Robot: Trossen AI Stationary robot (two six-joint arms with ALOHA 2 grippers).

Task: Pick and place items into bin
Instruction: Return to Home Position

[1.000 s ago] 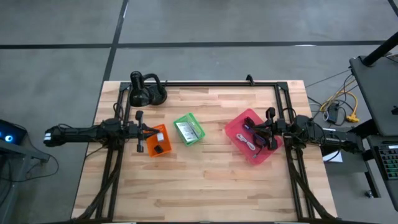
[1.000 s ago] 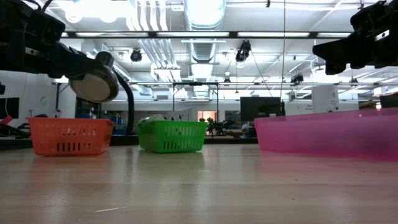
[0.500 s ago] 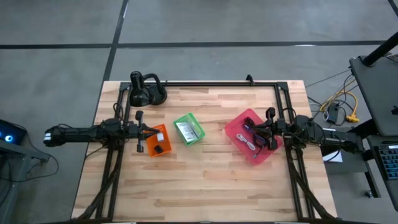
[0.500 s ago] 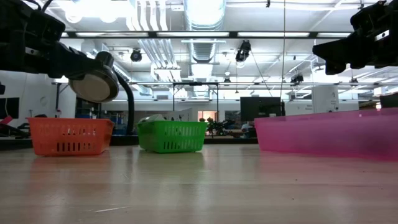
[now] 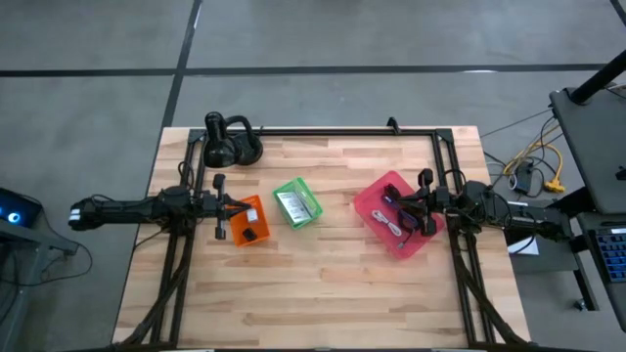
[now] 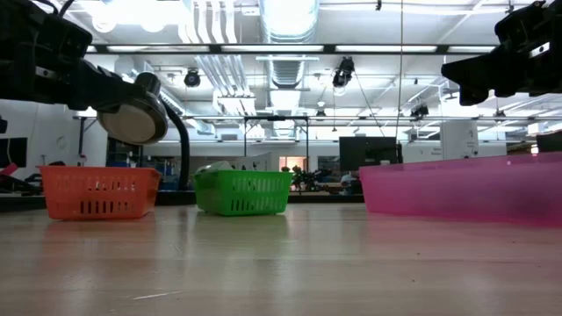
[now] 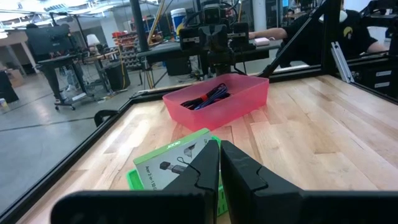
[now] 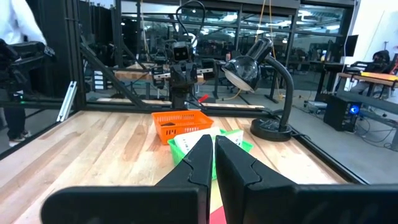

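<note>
- Now the left claw (image 5: 223,207) hangs over the left side of the counter (image 5: 323,293), just beside the orange bin (image 6: 97,193). Its wrist view shows the two fingers (image 7: 202,168) pressed together with nothing between them.
- The right claw (image 5: 409,207) hangs above the pink bin (image 6: 457,189) on the counter's right side. Its fingers (image 8: 198,155) are likewise pressed together and empty.
- The pink bin holds a tangle of coiled cables (image 7: 208,98), black and purple.
- The green bin (image 6: 241,193) sits between the other two, turned at an angle, with a green-and-white box (image 7: 174,163) leaning tilted in it.
- A small black item (image 5: 248,234) lies in the orange bin.
- A black desk lamp (image 5: 227,147) stands at the counter's left rear corner, close behind the left claw.
</note>
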